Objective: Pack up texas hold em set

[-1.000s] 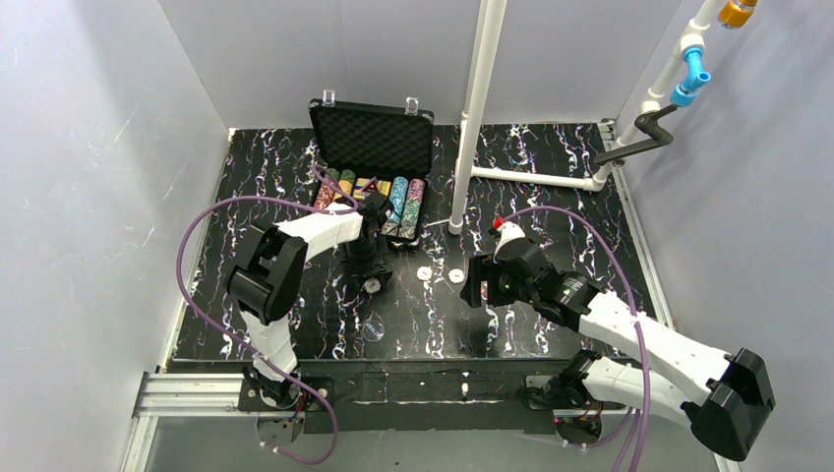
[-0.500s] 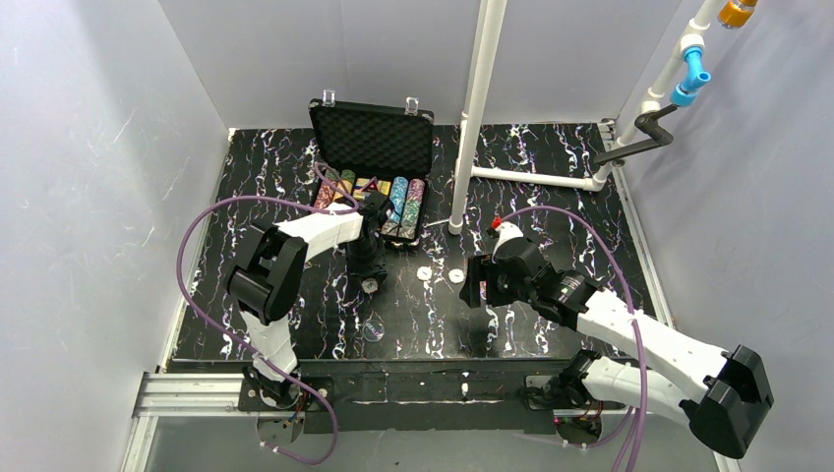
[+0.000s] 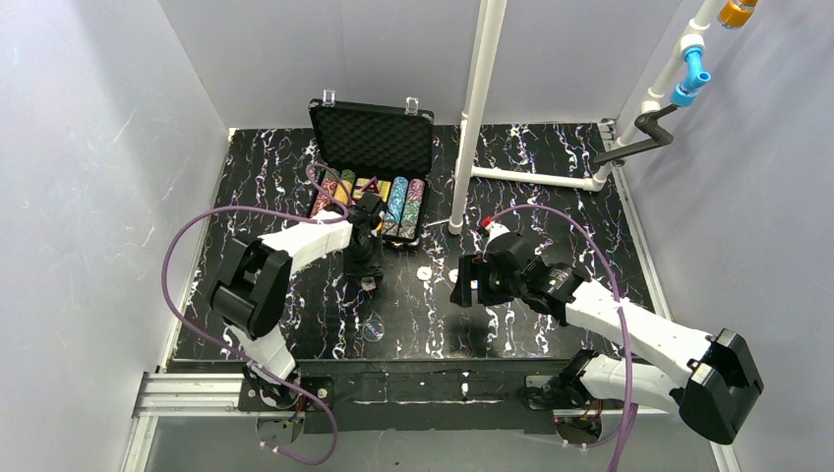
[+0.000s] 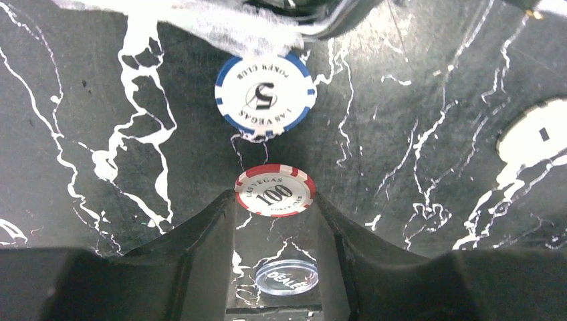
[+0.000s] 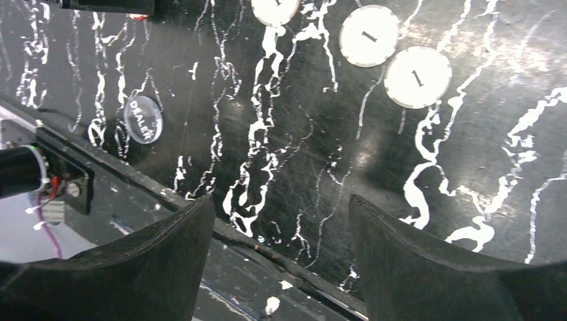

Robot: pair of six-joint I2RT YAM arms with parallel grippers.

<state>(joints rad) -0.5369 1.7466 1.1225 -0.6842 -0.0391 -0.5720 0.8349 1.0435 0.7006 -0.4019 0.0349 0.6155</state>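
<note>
The black foam-lined case (image 3: 372,138) stands open at the back, with rows of multicoloured poker chips (image 3: 398,208) in it. My left gripper (image 3: 366,278) points down in front of the case. In the left wrist view its fingertips (image 4: 224,207) close on the edges of a red-and-white 100 chip (image 4: 275,190). A blue-and-white 5 chip (image 4: 265,100) lies just beyond, and a clear dealer button (image 4: 287,276) lies between the fingers. My right gripper (image 3: 462,285) is open and empty above the mat. White 1 chips (image 5: 418,77) lie beyond it. Yellow card boxes are visible in the middle of the case.
A white upright pipe (image 3: 472,118) stands right of the case, with a pipe frame (image 3: 536,178) along the mat behind. One white chip (image 3: 424,273) lies between the grippers. The dealer button (image 3: 372,330) is near the table's front edge (image 5: 134,180).
My right gripper has moved left and now covers the second white chip. My left arm's elbow has swung left and its gripper has shifted slightly toward the case.
</note>
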